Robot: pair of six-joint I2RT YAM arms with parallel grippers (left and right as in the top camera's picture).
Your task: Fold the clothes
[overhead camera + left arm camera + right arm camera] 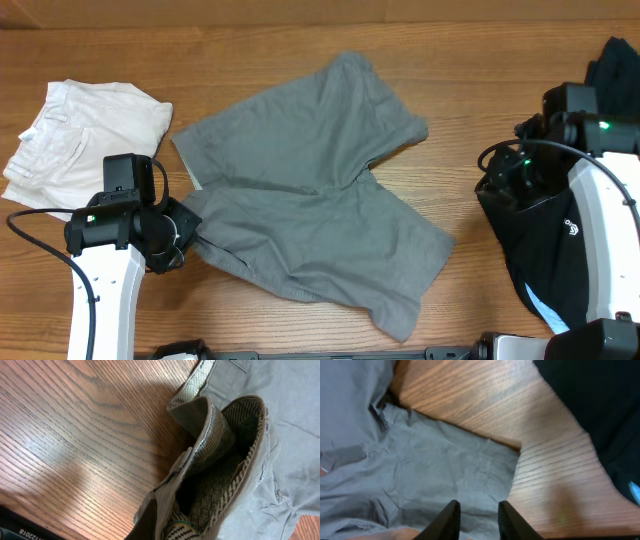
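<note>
The tabletop (480, 60) is of wood, orange-brown, with long dark grain lines that run from side to side in the overhead view. It fills the frame up to every edge. In the two wrist views a pale shine of light lies on the wood.

The grey shorts (320, 200) lie in the middle of the overhead frame, spread out but wrinkled. One leg points to the upper centre and the other to the lower right. The waist is on the left side, near my left arm.

My left hand (185, 232) is in the lower left of the overhead frame and it is clamped on the waist edge of the grey shorts. In the left wrist view the waistband (215, 430) is bunched and raised above the wood, and its light woven inner lining shows.

My right hand (478, 504) moves toward the hem of one grey leg. Its two fingers (447, 522) stand a little apart and nothing is between them.

The off-white garment (85, 135) lies crumpled in the upper left, apart from the grey shorts. The black garment (540, 250) lies at the right edge, partly under my right arm.
</note>
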